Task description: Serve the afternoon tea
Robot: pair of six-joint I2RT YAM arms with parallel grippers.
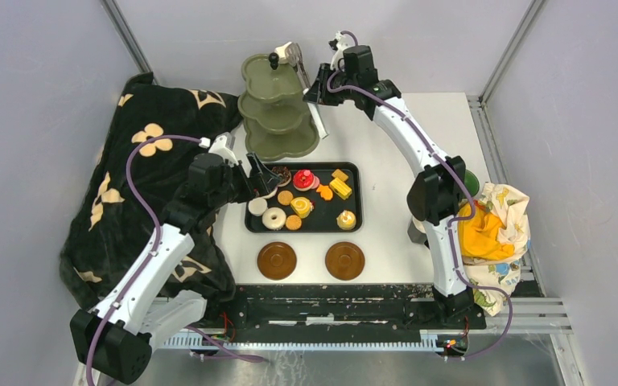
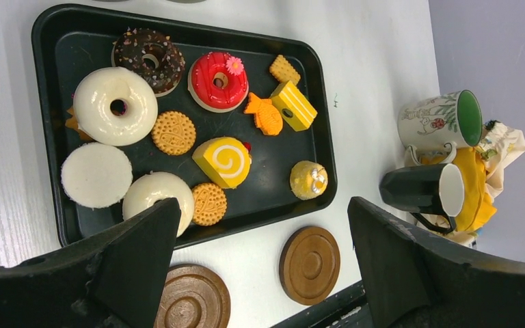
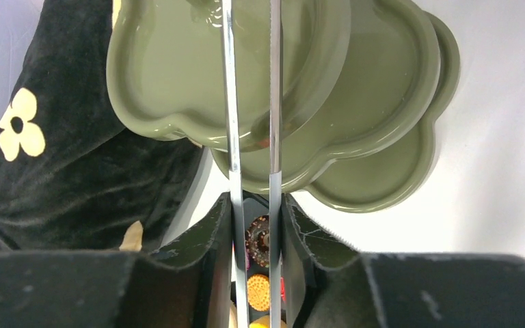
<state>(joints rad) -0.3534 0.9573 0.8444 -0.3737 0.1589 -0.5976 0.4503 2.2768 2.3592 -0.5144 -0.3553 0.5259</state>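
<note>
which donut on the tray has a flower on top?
The red-iced donut: it carries a pink flower on its rim. The chocolate donut beside it has only sprinkles, and the white donut is plain.

The three-tier stand (image 3: 383, 102) looks like glazed ceramic, smooth and glossy. The tongs (image 3: 275, 82) are polished metal. The black tray (image 2: 270, 191) is smooth plastic with a dull sheen; the saucers (image 2: 309, 265) look like turned wood (ringed, satin). The white donut (image 2: 115, 106) shines, the white round cake (image 2: 96, 175) is matt and grainy, the black cloth (image 3: 75, 184) velvety
</note>
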